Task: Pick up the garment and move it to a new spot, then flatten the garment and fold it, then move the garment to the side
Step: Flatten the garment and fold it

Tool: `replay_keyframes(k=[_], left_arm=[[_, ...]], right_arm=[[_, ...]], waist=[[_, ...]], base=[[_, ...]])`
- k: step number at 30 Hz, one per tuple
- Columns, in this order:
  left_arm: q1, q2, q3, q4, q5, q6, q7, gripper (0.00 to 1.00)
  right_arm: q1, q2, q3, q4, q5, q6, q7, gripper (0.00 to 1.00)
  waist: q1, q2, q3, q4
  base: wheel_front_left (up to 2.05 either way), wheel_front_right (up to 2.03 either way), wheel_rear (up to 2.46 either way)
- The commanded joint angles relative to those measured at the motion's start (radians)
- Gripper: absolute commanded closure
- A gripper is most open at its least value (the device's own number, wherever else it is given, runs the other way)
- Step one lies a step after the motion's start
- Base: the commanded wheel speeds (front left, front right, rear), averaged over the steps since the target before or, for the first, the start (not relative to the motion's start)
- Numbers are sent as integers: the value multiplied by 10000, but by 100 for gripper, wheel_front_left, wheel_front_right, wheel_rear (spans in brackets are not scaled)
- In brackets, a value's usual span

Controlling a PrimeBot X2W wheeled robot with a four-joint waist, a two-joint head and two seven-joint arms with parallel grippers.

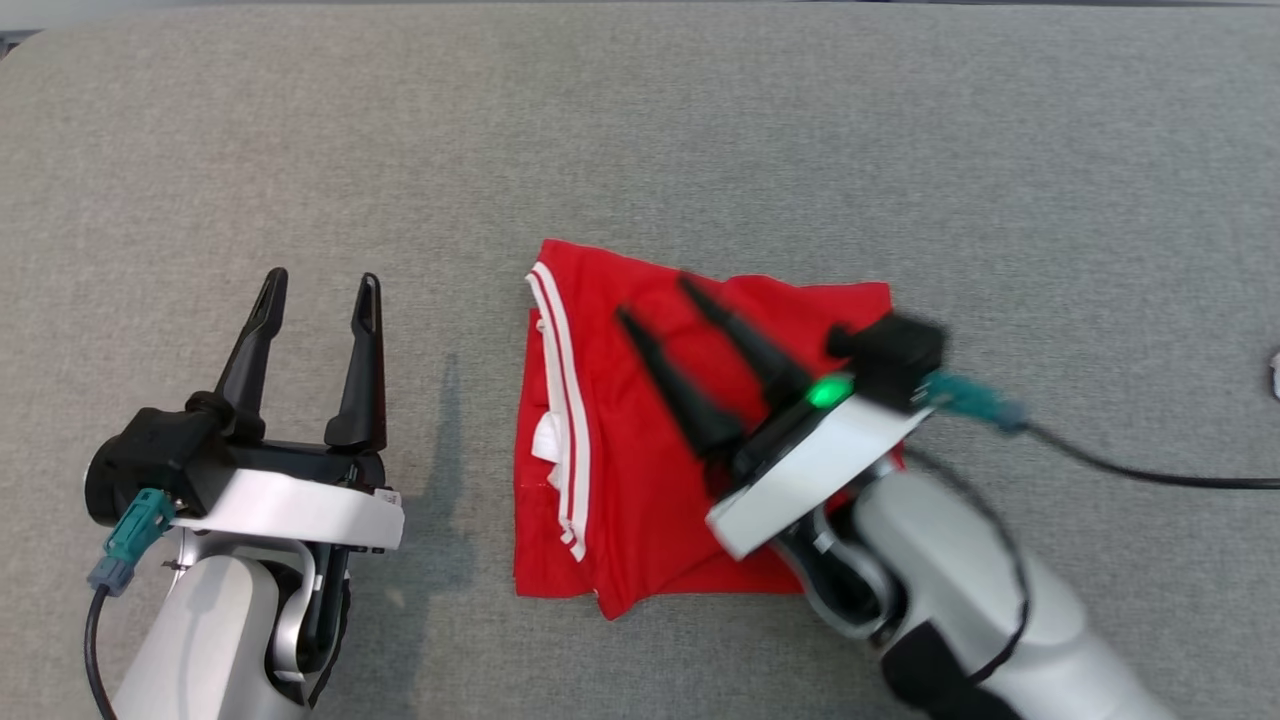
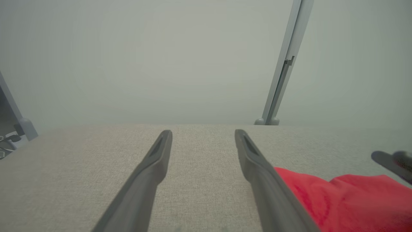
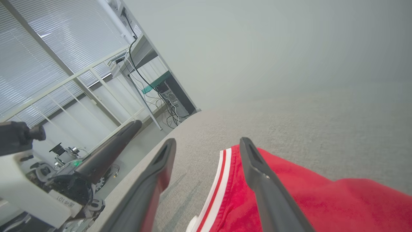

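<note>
The right pincer [image 1: 654,298] hangs spread and empty over the red garment [image 1: 610,500], which lies under its fingers on the grey table [image 1: 700,120]. The left pincer [image 1: 323,278], likewise spread, sits off to the garment's side. A black cable [image 1: 1150,472] trails behind the right wrist.

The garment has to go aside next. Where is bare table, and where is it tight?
Free: all the grey table beyond the red garment, and right of it, beyond the black cable. Crowded: the narrow strip between garment and left hand; the right hand is over the garment.
</note>
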Motion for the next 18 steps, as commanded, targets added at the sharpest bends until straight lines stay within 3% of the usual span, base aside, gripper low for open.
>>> replay_keyframes(k=[1, 7, 18], left_arm=[[13, 75, 52, -21, 47, 15, -46, 0], [176, 171, 139, -81, 130, 184, -46, 0], [592, 413, 316, -421, 199, 550, 13, 0]], right_arm=[[21, -105, -420, -219, -131, 1, -76, 0], [815, -164, -3022, -1193, -1365, 1, -71, 0], [2934, -1177, -6682, -2496, -3634, 1, 279, 0]], waist=[[0, 0, -31, -101], [0, 0, -184, -408], [0, 0, -611, -675]], base=[[0, 0, 0], [0, 0, 0], [0, 0, 0]])
